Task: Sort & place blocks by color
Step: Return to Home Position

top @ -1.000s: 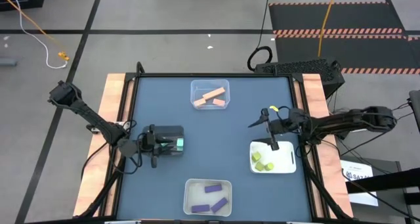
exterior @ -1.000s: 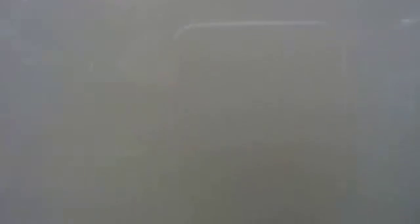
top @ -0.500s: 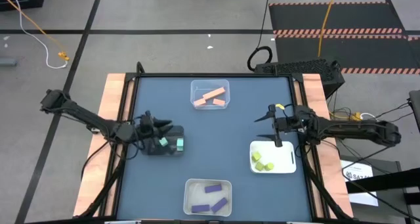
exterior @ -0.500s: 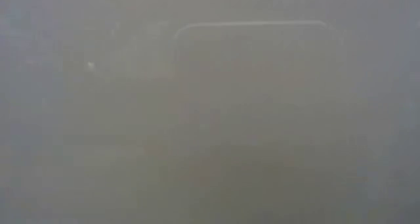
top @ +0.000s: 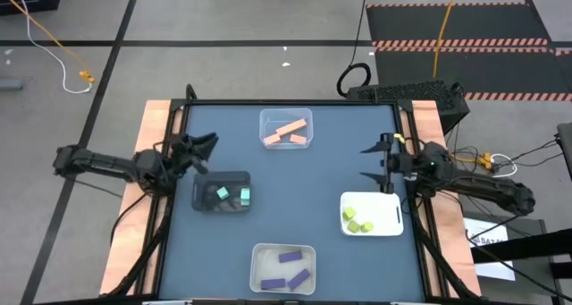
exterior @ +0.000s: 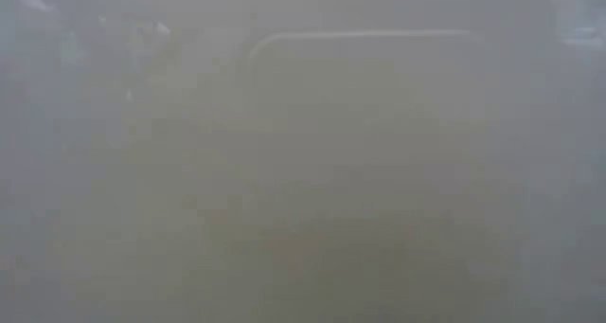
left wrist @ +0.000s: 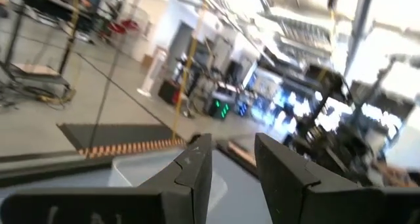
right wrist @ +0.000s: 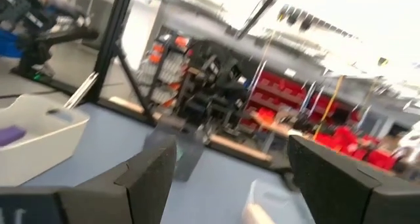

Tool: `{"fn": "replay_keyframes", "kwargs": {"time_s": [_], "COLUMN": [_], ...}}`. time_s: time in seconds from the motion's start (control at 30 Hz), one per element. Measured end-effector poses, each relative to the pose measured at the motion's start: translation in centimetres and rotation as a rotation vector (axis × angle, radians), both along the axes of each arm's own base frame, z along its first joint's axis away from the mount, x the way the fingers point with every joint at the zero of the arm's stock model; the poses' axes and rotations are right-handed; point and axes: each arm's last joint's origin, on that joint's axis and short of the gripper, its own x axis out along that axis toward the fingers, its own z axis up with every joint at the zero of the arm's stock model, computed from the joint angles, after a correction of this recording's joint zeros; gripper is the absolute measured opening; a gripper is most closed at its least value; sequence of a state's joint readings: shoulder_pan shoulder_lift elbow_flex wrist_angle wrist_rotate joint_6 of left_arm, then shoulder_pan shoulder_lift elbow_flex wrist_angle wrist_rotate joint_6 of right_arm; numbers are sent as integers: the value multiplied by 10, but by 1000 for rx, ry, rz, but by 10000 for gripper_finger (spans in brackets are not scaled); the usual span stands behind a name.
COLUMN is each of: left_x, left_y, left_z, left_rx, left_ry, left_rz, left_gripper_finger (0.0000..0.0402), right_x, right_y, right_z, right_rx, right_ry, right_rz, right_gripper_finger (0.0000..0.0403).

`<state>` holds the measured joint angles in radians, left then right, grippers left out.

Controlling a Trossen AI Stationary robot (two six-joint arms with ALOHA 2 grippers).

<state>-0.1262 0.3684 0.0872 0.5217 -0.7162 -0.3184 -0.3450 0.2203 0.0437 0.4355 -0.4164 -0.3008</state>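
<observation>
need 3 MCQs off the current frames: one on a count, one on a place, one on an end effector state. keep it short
1. How many yellow-green blocks lie in the white tray?
A) one
B) three
C) six

2. Where are the orange blocks?
A) in the white tray
B) in the black container
C) in the clear bin at the high view's top middle

3. The right end effector is:
A) shut on a block
B) open, empty
C) shut, empty

Answers:
1 B: three green pieces show on the tray.
2 C: the orange bars lie in that clear bin, while the black container holds teal blocks.
3 B: in the right wrist view its fingers stand wide apart with nothing between them.
</observation>
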Motion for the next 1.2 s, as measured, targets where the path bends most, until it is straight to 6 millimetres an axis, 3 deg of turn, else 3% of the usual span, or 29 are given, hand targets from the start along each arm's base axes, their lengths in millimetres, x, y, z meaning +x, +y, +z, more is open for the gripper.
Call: {"fn": "replay_keyframes", "kwargs": {"time_s": [0.43,0.67,1.2], "left_x": [-37,-57,-69], "left_y": [29,38,51], "left_z": [20,26,26], "left_rx": [7,45,91], "left_ry": [-260,-361,-365], "left_rz": [307,496,734], "left_gripper_finger": [115,115,115], "right_x": [-25,-33,-48], "right_y": [-11,-24,-40], "right_z": [16,16,17], "right_rx": [-93,-113,-139], "right_ry": [-191,-184,-173], "right_rz": [-217,-393,-648], "right_gripper_finger": [281,281,281]}}
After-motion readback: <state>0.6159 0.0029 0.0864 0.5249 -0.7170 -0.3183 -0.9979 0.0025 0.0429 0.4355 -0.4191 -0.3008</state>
